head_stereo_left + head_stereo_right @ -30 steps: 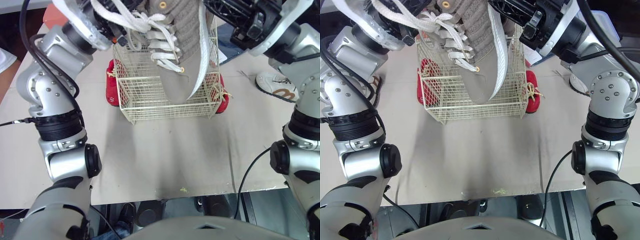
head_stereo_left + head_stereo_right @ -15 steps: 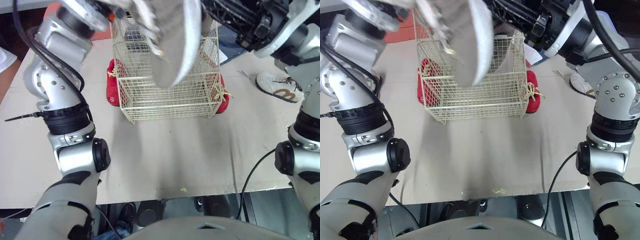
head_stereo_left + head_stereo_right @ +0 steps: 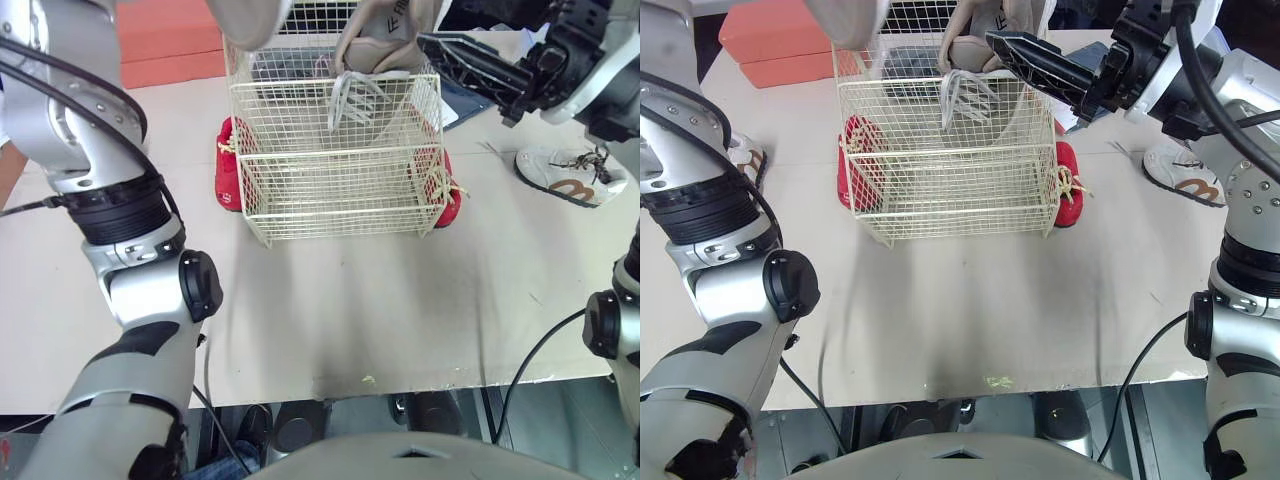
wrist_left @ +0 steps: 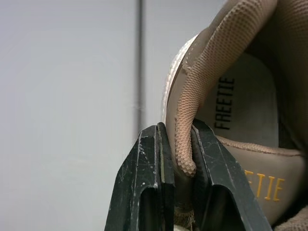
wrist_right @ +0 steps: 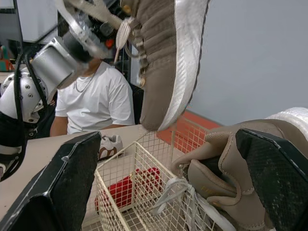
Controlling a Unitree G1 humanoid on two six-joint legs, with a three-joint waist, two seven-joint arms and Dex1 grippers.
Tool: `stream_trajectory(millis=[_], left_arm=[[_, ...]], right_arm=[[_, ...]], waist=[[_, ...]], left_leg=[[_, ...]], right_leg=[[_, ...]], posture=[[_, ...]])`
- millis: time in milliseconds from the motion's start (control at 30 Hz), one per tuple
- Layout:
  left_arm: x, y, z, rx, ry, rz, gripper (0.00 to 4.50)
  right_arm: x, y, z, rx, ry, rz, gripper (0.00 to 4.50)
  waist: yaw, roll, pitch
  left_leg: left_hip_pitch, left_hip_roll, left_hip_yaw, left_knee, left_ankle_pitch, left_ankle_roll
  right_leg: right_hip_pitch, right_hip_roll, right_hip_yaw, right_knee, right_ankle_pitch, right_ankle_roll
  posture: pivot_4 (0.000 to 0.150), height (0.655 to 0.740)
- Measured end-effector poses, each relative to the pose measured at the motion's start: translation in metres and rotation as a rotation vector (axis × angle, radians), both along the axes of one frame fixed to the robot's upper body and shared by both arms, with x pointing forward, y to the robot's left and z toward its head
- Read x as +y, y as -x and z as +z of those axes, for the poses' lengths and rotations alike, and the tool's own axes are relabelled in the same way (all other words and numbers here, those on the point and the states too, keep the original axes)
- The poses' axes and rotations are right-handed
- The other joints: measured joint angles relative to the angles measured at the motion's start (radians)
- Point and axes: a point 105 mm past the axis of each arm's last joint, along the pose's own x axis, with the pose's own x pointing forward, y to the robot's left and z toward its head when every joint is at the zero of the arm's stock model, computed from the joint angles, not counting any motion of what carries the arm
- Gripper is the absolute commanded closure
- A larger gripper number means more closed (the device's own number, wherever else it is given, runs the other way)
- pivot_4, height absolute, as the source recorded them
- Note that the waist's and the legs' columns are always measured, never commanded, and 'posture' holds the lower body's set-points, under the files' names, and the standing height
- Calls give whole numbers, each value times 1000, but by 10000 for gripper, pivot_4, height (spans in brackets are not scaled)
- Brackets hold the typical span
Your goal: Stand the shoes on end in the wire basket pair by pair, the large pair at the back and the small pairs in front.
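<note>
The wire basket (image 3: 335, 170) stands mid-table. One large tan shoe (image 3: 385, 40) stands in its rear part, heel up, white laces hanging inside. My right gripper (image 5: 168, 139) is open just right of that shoe, its fingers (image 3: 470, 65) spread on either side and apart from it. The other tan shoe (image 5: 163, 62) hangs high above the basket's left rear corner. My left gripper (image 4: 175, 134) is shut on its heel collar. Small red shoes lie outside the basket, one against its left wall (image 3: 225, 165) and one at its right front corner (image 3: 450, 205).
A white shoe with brown trim (image 3: 565, 175) lies on the table to the right. Another pale shoe (image 3: 745, 155) lies at the left. An orange box (image 3: 775, 40) sits at the back left. A person in a white T-shirt (image 5: 94, 103) sits beyond the table.
My right gripper has opened and let go of its tan shoe, which now stands in the basket's rear. My left arm has swung its tan shoe up and leftward.
</note>
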Motion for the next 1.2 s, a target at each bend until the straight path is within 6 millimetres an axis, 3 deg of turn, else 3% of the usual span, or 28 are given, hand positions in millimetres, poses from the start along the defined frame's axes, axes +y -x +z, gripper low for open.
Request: stream_trajectory(millis=[100, 267, 333, 633, 933, 1200], left_arm=[[-9, -4, -7, 4, 30, 29, 43129], [-18, -26, -44, 110, 117, 63, 43129], [-18, -29, -50, 127, 144, 65, 43129], [-33, -29, -62, 108, 129, 52, 43129], [-53, -39, -76, 112, 144, 43, 43129], [-50, -43, -94, 126, 130, 172, 43129]], right_arm=[[0, 0, 0, -5, -4, -5, 691], [1, -1, 2, -16, -18, -12, 691], [0, -2, 1, -14, -20, -16, 691], [-7, -5, -9, 17, 2, -62, 691], [-15, -5, -5, -14, -8, -127, 691], [-20, -7, -8, -21, -4, -188, 691]], waist=[[11, 0, 0], [14, 0, 0], [12, 0, 0], [14, 0, 0], [16, 0, 0], [15, 0, 0]], left_leg=[[0, 0, 0, 0, 0, 0], [-1, -1, 0, 1, 0, 0], [-1, -1, 0, 0, 0, 0], [-1, -1, 0, 0, 0, 0], [-1, -1, 1, 0, 0, 0], [-1, -1, 1, 0, 0, 0]], right_leg=[[0, 0, 0, 0, 0, 0], [0, 0, 0, 0, 0, 0], [0, 0, 1, 0, 0, 0], [0, 0, 1, 0, 0, 0], [0, 0, 1, 0, 0, 0], [0, 0, 1, 0, 0, 0]], posture=[[1500, 7400], [1500, 7400], [1500, 7400], [1500, 7400], [1500, 7400], [1500, 7400]])
